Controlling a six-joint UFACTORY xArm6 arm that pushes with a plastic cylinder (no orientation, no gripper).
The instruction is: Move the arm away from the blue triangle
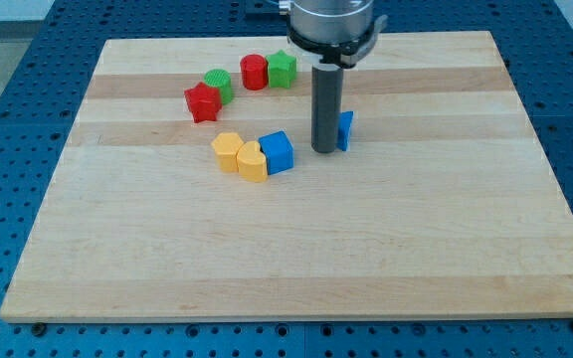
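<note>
Camera view: my tip (324, 149) touches the small blue triangle (345, 130), mostly hidden behind the rod.

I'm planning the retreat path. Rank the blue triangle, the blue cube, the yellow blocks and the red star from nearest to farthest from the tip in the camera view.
From my tip:
1. Blue triangle, right beside it on the view's right.
2. Blue cube, to the view's left.
3. Yellow blocks, left of the cube.
4. Red star, upper left.
</note>
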